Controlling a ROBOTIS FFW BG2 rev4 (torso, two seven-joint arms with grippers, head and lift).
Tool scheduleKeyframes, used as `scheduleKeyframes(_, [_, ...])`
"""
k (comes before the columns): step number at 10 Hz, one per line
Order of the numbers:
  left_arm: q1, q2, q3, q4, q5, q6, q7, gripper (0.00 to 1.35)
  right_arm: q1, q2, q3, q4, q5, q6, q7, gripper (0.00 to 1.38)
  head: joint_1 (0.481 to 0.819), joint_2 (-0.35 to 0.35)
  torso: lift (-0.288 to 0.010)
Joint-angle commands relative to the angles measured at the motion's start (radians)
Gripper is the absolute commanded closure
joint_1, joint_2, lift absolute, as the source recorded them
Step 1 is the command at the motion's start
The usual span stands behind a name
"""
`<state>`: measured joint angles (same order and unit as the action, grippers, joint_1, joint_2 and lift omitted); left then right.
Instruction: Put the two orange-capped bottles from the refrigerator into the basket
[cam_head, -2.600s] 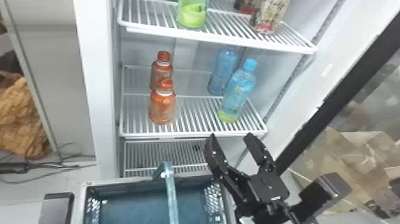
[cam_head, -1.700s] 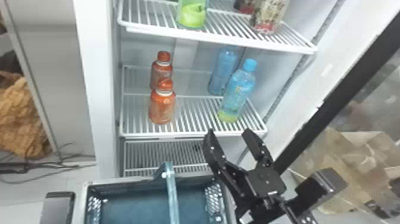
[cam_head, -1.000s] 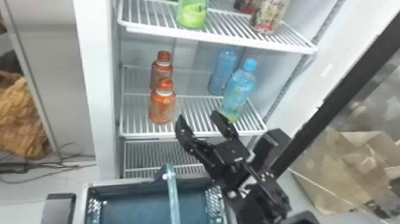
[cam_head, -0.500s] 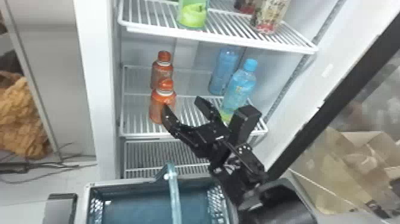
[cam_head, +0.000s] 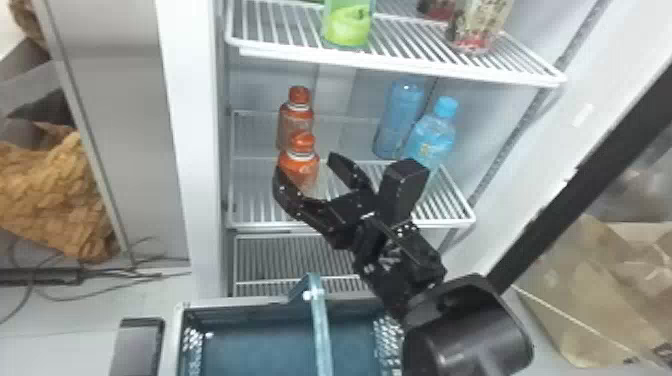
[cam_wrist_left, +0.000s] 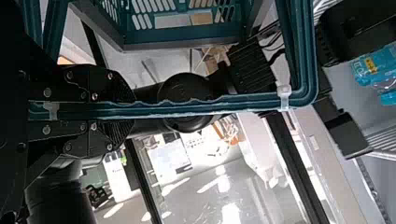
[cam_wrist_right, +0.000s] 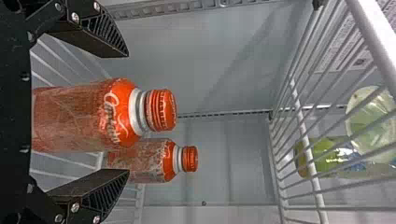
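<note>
Refrigerator: a wire shelf (cam_head: 450, 220) bears both orange-capped bottles upright, one behind the other.
Right gripper (cam_wrist_right: 128, 112): spread wide, the front bottle (cam_wrist_right: 79, 116) between its fingers.
Rear bottle (cam_wrist_right: 144, 161): just behind; pushing too deep could drive the front one into it and topple both.
Grip risk: closing off-centre might let one finger strike first and tip the bottle.
Left gripper (cam_wrist_left: 128, 110): pinched on the handle (cam_wrist_left: 201, 106) of the basket (cam_head: 240, 302), below the shelf; a slip could swing it out of place.
Handle risk: it spans the opening, so a lowered bottle may catch.

2 orange-capped bottles (cam_head: 299, 165), 2 blue bottles (cam_head: 432, 137), 1 basket (cam_head: 240, 302)
</note>
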<state>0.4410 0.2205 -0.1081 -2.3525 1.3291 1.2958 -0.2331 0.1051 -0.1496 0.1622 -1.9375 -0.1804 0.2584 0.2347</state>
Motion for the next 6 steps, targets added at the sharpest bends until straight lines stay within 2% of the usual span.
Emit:
scheduleKeyframes(1, [-0.002, 0.0, -0.002, 0.0, 0.001, 0.0, 0.0, 1.19, -0.039, 0.001, 0.013, 0.037, 0.017, 0.009, 0.0, 0.19, 0.695, -0.264, -0.288])
scheduleKeyframes(2, [-0.002, 0.0, -0.002, 0.0, 0.003, 0.0, 0.0, 1.19, -0.054, 0.001, 0.019, 0.051, 0.033, 0.009, -0.002, 0.21, 0.695, -0.258, -0.288])
scheduleKeyframes(4, [-0.002, 0.0, -0.002, 0.0, 0.005, -0.002, 0.0, 1.19, -0.066, -0.001, 0.021, 0.056, 0.037, 0.034, -0.002, 0.75, 0.695, -0.25, -0.288])
scheduleKeyframes(5, [-0.002, 0.002, -0.002, 0.0, 0.005, -0.005, 0.0, 1.19, -0.061, -0.002, 0.021, 0.041, 0.035, 0.034, 0.0, 0.89, 0.695, -0.248, -0.288])
scheduleKeyframes(6, [-0.002, 0.002, -0.002, 0.0, 0.005, -0.005, 0.0, 1.19, -0.056, -0.002, 0.019, 0.027, 0.035, 0.031, 0.0, 0.89, 0.695, -0.248, -0.288])
